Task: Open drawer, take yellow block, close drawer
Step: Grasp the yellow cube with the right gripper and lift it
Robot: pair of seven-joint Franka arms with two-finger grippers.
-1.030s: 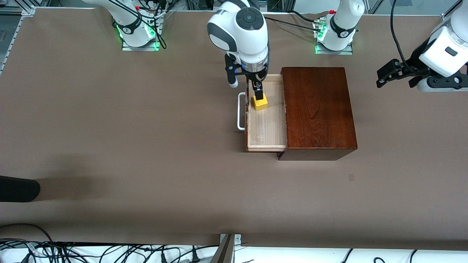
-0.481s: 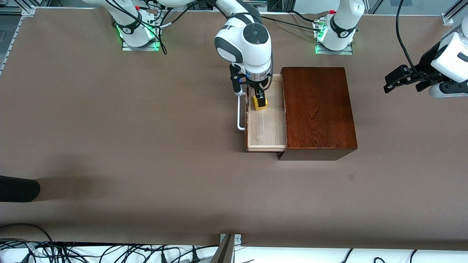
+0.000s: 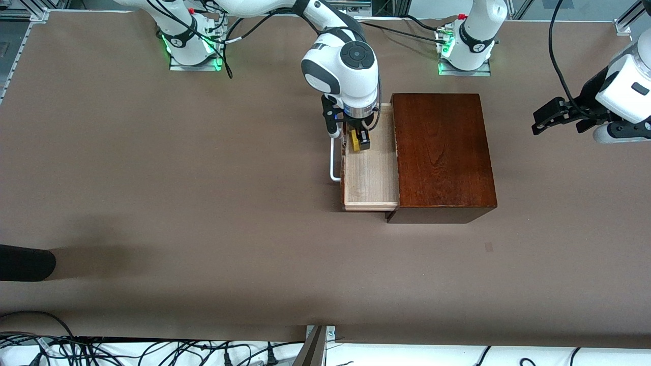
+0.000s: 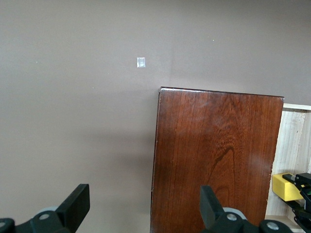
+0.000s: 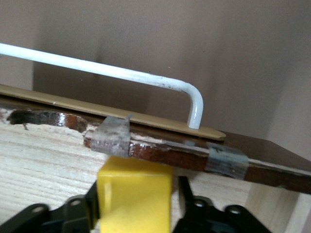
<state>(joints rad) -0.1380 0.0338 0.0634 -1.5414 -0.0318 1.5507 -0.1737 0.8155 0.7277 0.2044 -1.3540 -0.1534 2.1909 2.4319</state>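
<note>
Right claw closing on yellow block (image 3: 354, 141), lowered into drawer (image 3: 370, 175), left claw (image 3: 540, 121) spread.

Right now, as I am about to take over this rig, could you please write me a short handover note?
Right pincer: down in the open drawer, closing on the yellow block, near the drawer front and its white handle.
Left pincer: open, holds nothing, waits in the air toward the left arm's end of the table, clear of the wooden box.
Done: drawer pulled open, block between the fingers.
Left: lift the block out of the drawer, set it down, push the drawer shut.
</note>
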